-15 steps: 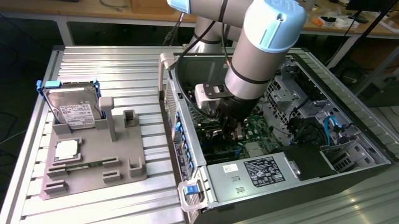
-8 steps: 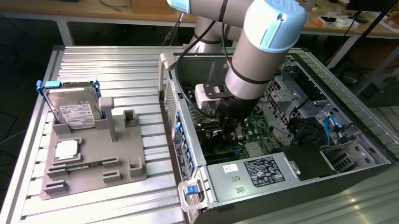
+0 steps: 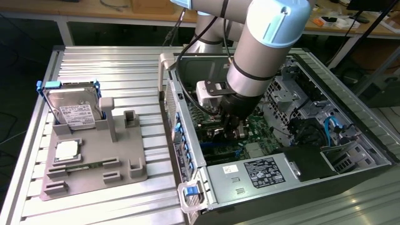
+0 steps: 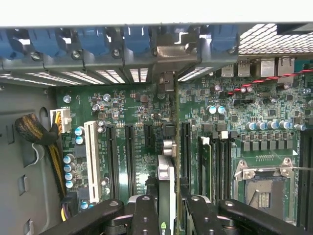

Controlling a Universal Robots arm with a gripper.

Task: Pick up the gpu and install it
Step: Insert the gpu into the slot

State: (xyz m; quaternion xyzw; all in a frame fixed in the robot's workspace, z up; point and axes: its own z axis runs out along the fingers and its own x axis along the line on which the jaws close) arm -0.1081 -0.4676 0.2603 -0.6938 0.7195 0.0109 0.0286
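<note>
In the wrist view the gpu shows edge-on: a thin dark card with a silver block on one side. It stands upright over the green motherboard, in line with a long black slot. Its grey metal bracket sits against the case's rear slot openings. My gripper is shut on the gpu, one black finger on each side of the card. In the exterior view the gripper reaches down into the open computer case, low over the motherboard.
Beside the case, on the exterior view's left, a grey fixture holds a silver hard drive, a square silver chip and a thin green memory stick. Inside the case are the power supply, blue cables and an open processor socket.
</note>
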